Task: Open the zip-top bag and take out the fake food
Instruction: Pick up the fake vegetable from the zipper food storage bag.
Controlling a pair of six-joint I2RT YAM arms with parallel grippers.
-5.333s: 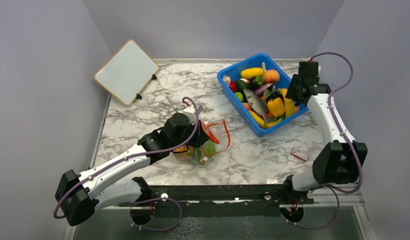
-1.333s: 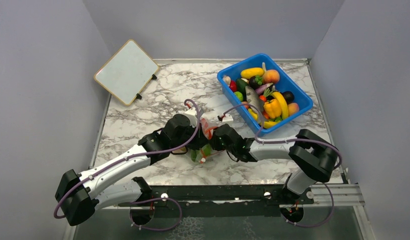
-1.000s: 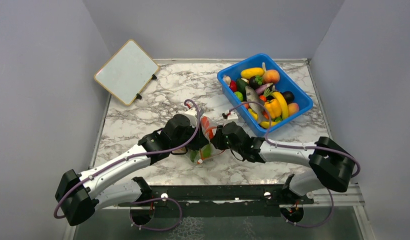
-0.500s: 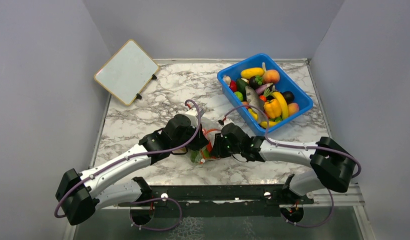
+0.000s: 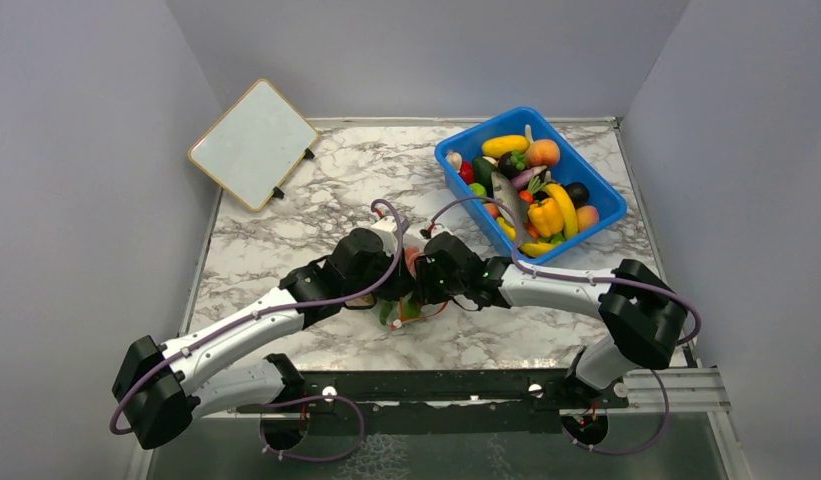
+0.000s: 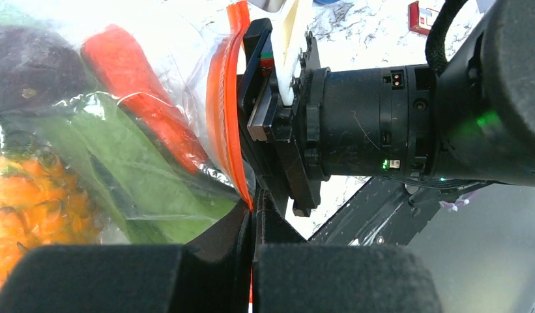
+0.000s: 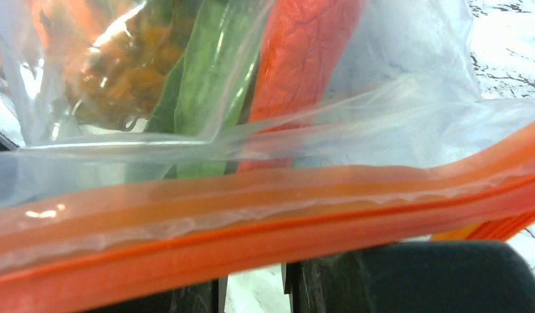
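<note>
Left gripper (image 6: 251, 225) first: its jaws are seen shut tight, with the red-orange zip strip (image 6: 222, 117) pinched between the black pads (image 6: 330, 277). The zip-top bag (image 6: 167, 45) is held there by its mouth, near the middle of the marble table (image 5: 316, 200), and in the top view it is wedged between the two wrists. Through the clear plastic the fake food (image 7: 212, 78) can be made out: an orange pineapple (image 6: 30, 202) lowest, a long green leaf (image 6: 121, 176) beside it, a red-orange piece (image 6: 141, 98) above, and something dark purple (image 6: 30, 72) at the corner. Across now to the right gripper (image 7: 251, 290), pressed up against the same strip from the opposite side. A narrow gap is seen between its jaws, but whether plastic is caught cannot be told. Further right, the blue bin (image 5: 476, 215) is found well apart, heaped with toy produce.
</note>
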